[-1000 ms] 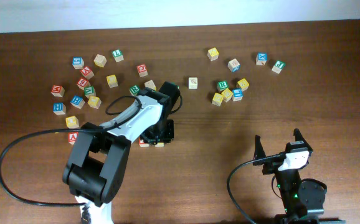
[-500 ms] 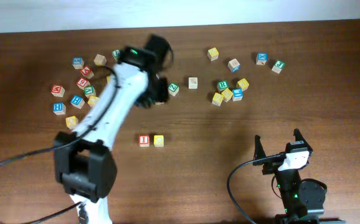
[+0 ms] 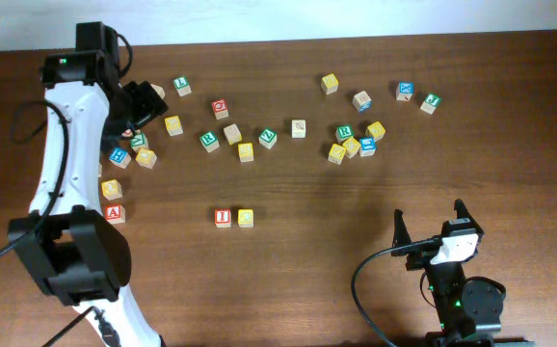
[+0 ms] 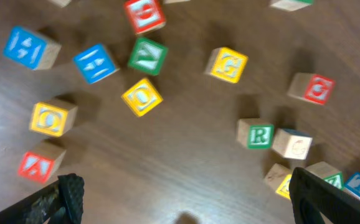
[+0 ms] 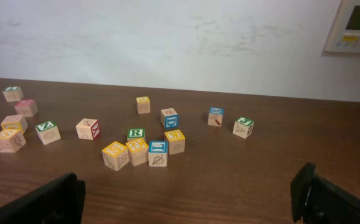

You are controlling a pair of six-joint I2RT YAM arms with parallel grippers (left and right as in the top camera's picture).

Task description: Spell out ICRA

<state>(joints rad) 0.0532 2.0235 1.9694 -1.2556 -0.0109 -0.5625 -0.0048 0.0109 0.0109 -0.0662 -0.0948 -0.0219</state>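
Red I cube (image 3: 223,218) logged on counter (image 3: 307,280), yellow C cube (image 3: 246,218) just beside it. Left hand (image 3: 148,104) released, empty, well apart from it. Right hand (image 3: 431,227) released, empty.

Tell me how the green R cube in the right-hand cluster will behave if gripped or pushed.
The green R cube looks like solid wood, so probably rigid and light. Flat faces on the table suggest it slides rather than rolls. Nearby yellow cubes crowd it closely, so a push would likely shove them too.
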